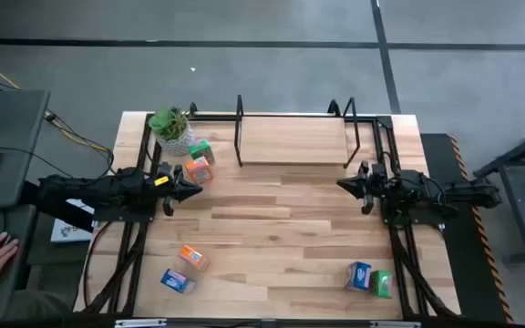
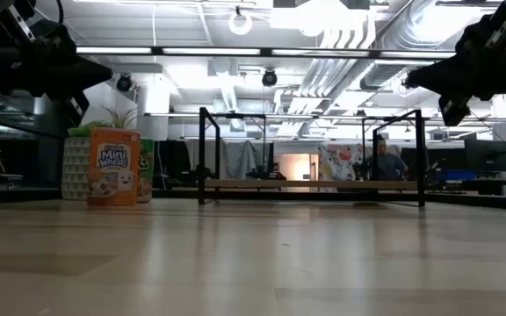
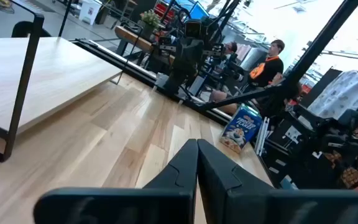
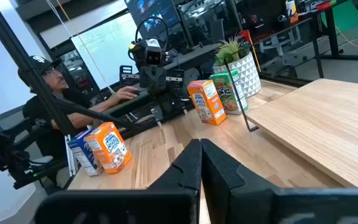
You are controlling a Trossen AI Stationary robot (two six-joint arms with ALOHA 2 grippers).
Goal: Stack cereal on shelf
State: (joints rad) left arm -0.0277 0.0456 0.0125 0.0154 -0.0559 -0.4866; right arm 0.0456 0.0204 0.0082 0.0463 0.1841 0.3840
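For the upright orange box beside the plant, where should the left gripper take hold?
Judging by its pose, grip the orange cereal box across its narrow sides near the top, coming from above. It stands upright, with the green box and plant close behind. The left gripper, shut, is nearest.

Left arm [image 1: 108, 189]: dark, matte black links from the table's left edge; a small yellow marking near the wrist. Left gripper [image 1: 192, 189]: black, two tapered angular fingers [image 3: 180, 171] pressed edge to edge, wide black crossbar behind them.

Right arm [image 1: 436, 194]: same black build, blocky wrist housing, thin black cabling along the links. Right gripper [image 1: 343, 185]: black, wedge-shaped fingers [image 4: 219, 167] meeting along a straight seam.
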